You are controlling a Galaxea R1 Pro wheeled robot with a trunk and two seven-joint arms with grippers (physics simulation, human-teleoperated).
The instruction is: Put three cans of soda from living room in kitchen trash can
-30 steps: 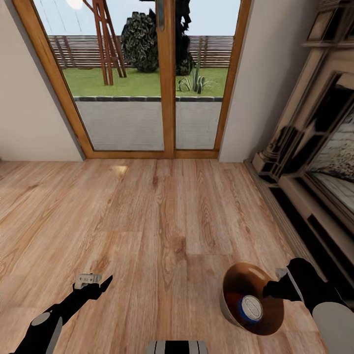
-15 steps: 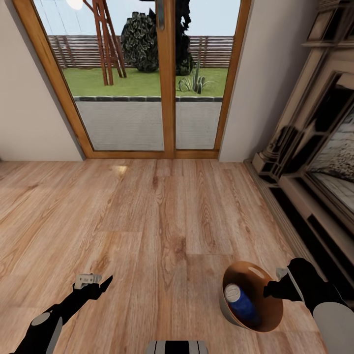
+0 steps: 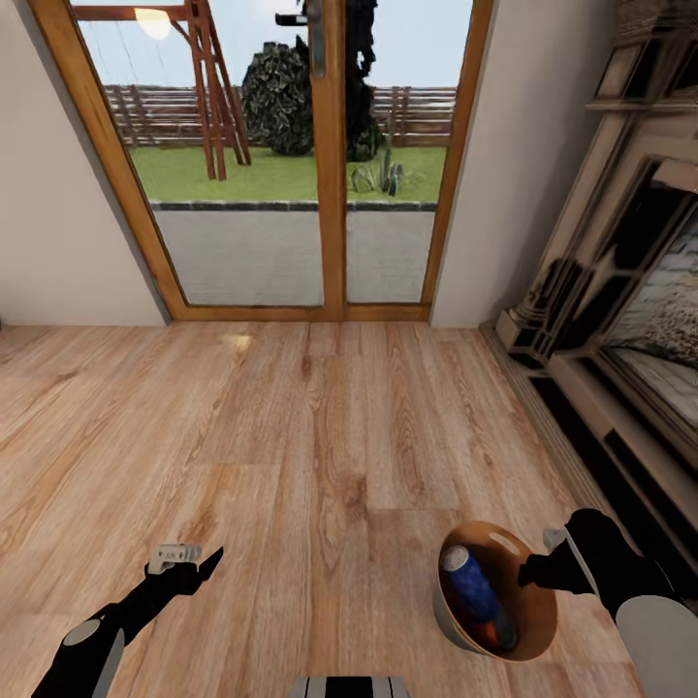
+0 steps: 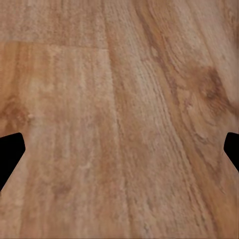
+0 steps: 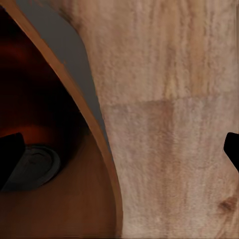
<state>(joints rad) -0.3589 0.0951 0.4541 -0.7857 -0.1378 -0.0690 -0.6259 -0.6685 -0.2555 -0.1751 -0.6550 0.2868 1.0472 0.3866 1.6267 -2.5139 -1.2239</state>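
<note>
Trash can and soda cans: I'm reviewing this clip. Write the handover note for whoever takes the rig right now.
Left pincer: open, holding nothing, over the wood floor.
Right pincer: straddling the trash can rim; grip unclear.
Done: blue soda can lies inside the bin; an orange sliver beneath may be a second can.
Left: confirm the count, collect any remaining can, take the bin to the kitchen.

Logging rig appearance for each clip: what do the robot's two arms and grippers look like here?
Both arms are matte black with light grey rounded segments near the frame's lower corners. The left gripper has slim, pointed black fingers with a small pale grey block bearing tiny dark markings beside them. The right gripper is a chunkier black shape with a small grey piece behind it. No cables show.
</note>
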